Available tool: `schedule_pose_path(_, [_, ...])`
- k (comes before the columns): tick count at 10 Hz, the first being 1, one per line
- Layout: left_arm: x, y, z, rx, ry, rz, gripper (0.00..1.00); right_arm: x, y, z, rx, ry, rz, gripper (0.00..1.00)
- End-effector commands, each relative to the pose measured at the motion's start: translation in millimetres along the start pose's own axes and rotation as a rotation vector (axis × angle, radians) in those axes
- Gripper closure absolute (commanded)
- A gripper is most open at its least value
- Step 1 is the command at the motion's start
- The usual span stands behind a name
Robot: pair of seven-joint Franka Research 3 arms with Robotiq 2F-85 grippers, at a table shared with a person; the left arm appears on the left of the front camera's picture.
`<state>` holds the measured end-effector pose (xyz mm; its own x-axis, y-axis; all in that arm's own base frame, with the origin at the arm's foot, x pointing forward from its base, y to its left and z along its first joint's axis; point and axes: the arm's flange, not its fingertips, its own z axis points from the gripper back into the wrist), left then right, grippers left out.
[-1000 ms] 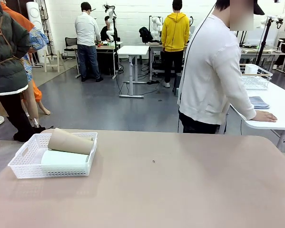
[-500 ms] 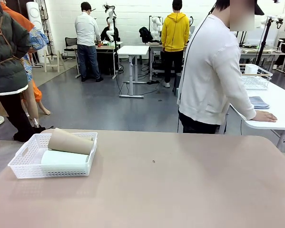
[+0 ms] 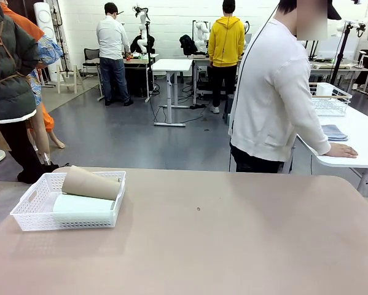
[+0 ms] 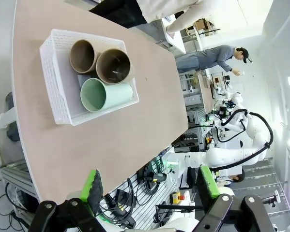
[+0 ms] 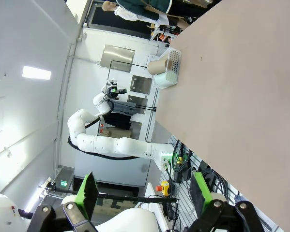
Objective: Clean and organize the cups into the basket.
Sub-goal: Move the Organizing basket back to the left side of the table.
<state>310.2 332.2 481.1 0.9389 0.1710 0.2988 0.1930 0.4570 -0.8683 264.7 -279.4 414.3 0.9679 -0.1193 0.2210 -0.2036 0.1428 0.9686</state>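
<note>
3 cups (image 4: 106,79) lie on their sides inside the white basket (image 4: 57,99), mouths toward the left gripper (image 4: 149,186), the nearer one; both it and the right gripper (image 5: 142,191) gape, released, above the desk (image 3: 233,246).

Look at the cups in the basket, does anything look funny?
A bit. The cups lie on their sides in the basket instead of standing. The mint cup lies at the bottom, and a brown cup rests on top with its end poking over the rim. Nothing looks spilled or broken.
</note>
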Motion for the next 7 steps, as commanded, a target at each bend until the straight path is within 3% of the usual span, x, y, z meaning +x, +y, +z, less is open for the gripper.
schedule_pose_path(1, [-2.2, 0.7, 0.4, 0.000, -0.015, 0.006, 0.00, -2.0, 1.2, -1.1, 0.006, -0.002, 0.001, 0.00])
schedule_pose_path(7, [-2.2, 0.7, 0.4, 0.000, -0.015, 0.006, 0.00, -2.0, 1.2, -1.1, 0.006, -0.002, 0.001, 0.00])
